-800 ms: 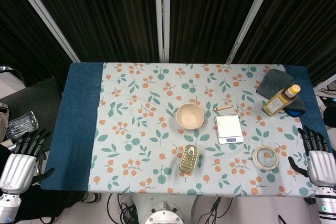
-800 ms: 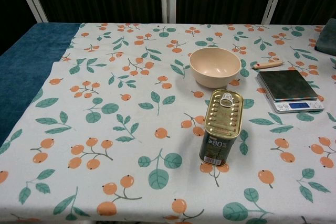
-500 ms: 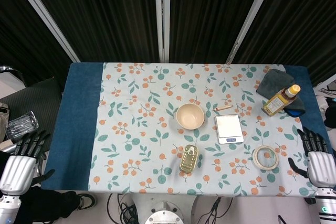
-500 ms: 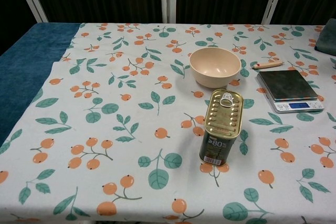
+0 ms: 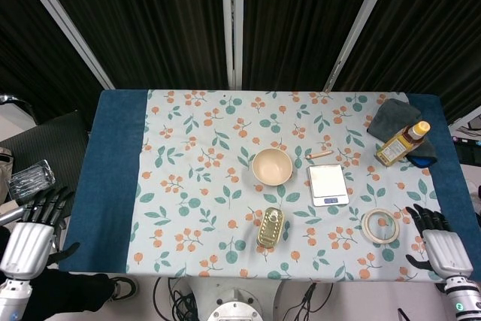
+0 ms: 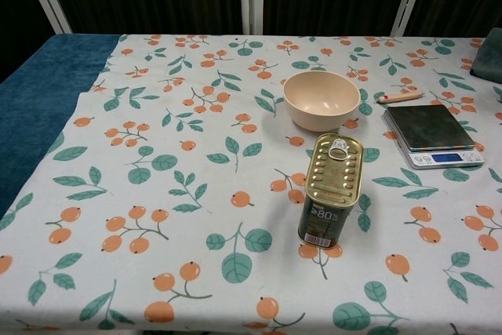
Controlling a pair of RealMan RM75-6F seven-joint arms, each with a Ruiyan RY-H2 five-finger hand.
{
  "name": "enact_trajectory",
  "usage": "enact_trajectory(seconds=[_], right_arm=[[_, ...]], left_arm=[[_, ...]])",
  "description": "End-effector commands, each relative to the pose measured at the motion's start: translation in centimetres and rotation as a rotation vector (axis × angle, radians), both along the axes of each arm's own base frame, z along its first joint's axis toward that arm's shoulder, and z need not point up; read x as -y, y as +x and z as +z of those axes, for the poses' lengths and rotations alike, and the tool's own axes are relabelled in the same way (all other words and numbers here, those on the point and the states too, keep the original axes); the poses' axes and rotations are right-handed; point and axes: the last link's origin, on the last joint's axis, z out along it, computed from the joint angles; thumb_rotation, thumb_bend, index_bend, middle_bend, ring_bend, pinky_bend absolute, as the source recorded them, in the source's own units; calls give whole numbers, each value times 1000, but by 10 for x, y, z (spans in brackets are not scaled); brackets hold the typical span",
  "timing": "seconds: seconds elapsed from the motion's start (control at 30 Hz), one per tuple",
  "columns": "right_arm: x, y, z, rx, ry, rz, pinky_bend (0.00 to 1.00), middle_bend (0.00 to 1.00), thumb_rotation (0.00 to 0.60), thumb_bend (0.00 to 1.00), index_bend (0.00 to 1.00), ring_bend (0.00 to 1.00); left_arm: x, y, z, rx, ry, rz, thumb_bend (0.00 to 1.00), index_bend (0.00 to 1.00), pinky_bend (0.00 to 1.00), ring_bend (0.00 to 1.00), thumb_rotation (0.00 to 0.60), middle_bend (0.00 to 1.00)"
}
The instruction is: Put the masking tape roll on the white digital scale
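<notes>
Head view first: the masking tape roll (image 5: 379, 225) is lying flat on the tabletop (image 5: 203, 186) near the near-right corner, just to the near-right of the white digital scale (image 5: 328, 184) but not touching it. The right hand (image 5: 437, 244) sits right of the roll, close but apart from it, fingers spread and holding nothing. The left hand (image 5: 34, 232) is way over on the far left, off the edge of the tabletop, also spread and empty. Other stuff around: a beige bowl (image 5: 271, 166) left of the scale, a gold tin can (image 5: 270, 228) nearer than the bowl, and a bottle (image 5: 402, 143) on a dark cloth (image 5: 392, 115) at the far right.

Chest view: no hands and no tape roll visible here at all. You just get the scale at the right edge with its platform bare, the bowl and the tin.

My guess on handling: the roll looks light and stiff, a thin ring, so nothing fragile. Since it's lying flat, pinching across the rim, one finger inside the hole and the thumb outside, seems the easiest hold.
</notes>
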Motion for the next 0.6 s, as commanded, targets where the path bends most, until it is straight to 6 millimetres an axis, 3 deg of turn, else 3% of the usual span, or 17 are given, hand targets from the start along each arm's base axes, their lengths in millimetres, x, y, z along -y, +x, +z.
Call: enact_trajectory(seconds=[0.03, 0.6], right_arm=[[7, 7, -11, -29, 20, -3, 0, 0, 600, 66, 0, 0], [38, 25, -46, -85, 116, 43, 0, 0, 600, 26, 0, 0]], left_arm=[[0, 1, -2, 1, -5, -4, 86, 17, 0, 0, 600, 0], [5, -8, 4, 2, -4, 19, 87, 17, 0, 0, 600, 0]])
